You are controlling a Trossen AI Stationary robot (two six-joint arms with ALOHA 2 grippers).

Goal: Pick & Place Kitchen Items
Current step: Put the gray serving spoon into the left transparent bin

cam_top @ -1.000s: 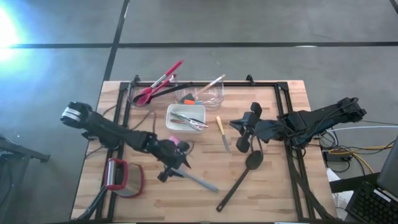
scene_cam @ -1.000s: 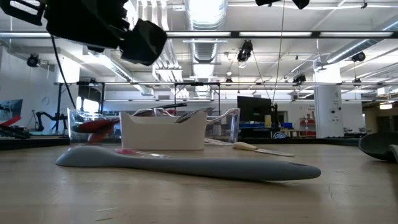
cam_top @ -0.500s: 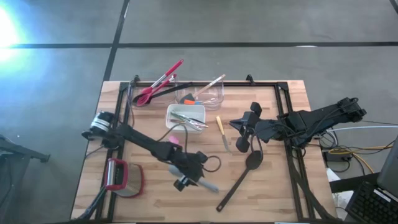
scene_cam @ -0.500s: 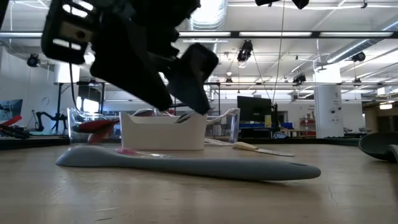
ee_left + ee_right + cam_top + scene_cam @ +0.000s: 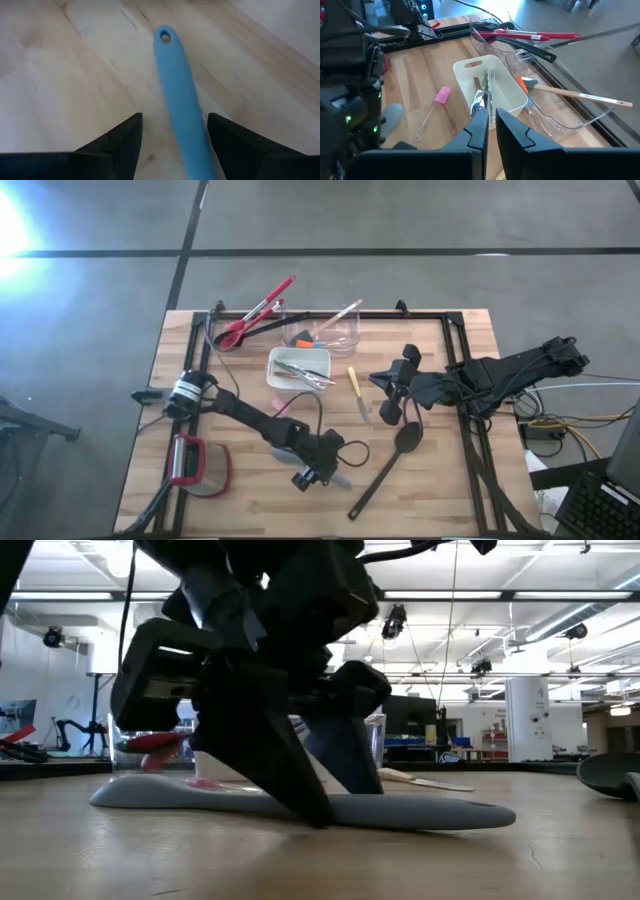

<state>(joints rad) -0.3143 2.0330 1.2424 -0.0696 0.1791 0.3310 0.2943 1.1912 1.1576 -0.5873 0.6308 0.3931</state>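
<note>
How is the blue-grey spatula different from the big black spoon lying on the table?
The grey-blue spatula is pale and lies between the open fingers of the left gripper, which straddle its handle; the black spoon is dark and lies apart from both grippers. The spatula's handle has a hanging hole at its end; none can be made out on the spoon. Both lie flat on the wooden table.

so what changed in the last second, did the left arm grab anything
The left hand swung from the table's left side toward the middle and came down over the grey-blue spatula. Its open fingers now straddle the handle without closing, so nothing is grabbed yet. The spatula has not moved. The right hand stayed shut near the black spoon, and the white dish and tub are unchanged.
</note>
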